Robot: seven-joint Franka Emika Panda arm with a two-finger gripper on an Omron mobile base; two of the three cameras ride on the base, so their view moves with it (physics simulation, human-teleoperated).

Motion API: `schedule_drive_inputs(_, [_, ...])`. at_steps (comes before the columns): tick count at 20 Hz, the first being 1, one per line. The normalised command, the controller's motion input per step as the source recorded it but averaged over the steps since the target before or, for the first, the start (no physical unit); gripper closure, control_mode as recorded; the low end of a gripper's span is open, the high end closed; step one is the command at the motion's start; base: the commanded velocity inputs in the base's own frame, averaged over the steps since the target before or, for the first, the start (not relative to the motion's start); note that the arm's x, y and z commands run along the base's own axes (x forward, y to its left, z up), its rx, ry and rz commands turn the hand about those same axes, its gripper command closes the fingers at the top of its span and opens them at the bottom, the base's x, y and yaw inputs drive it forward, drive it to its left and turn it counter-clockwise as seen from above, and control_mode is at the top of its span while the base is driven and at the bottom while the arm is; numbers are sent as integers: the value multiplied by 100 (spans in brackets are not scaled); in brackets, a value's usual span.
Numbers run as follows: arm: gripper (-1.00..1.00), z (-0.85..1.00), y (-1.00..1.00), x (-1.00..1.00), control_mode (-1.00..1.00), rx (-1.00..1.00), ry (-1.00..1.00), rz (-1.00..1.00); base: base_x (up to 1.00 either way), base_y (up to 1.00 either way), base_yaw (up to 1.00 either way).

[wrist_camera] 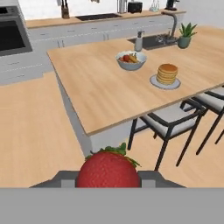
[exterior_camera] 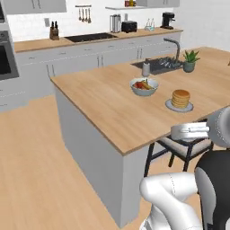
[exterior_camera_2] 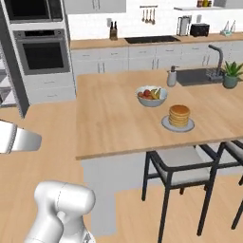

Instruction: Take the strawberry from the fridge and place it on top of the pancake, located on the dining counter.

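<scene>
I've got the claw [wrist_camera: 108, 178] clamped on the strawberry [wrist_camera: 108, 169] | pancake [wrist_camera: 167, 73] sits on the tabletop [wrist_camera: 100, 87] beside the bowl [wrist_camera: 131, 61]

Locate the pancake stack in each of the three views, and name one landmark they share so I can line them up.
Left base view: pancake right of centre on the dining counter, beyond the fruit bowl.
Right base view: pancake right of centre, near the counter's front edge.
Hand view: pancake upper right, above the strawberry.
Shared landmark: the fruit bowl just left of the stack.
</scene>
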Motion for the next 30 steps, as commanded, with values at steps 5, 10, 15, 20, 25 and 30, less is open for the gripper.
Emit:
schedule_drive_inputs(5, [100,0,0,0,100,0,0,0,0,-96,52])
schedule_drive_inputs(10, [100,0,0,0,100,0,0,0,6,-97,39])
schedule_drive_inputs(15, [100,0,0,0,100,0,0,0,0,-100,26])
schedule_drive_inputs(20, [100,0,0,0,100,0,0,0,37,-96,35])
schedule_drive_inputs(25, [100,0,0,0,100,0,0,0,37,-50,13])
schedule_drive_inputs(30, [100,0,0,0,100,0,0,0,42,-6,-10])
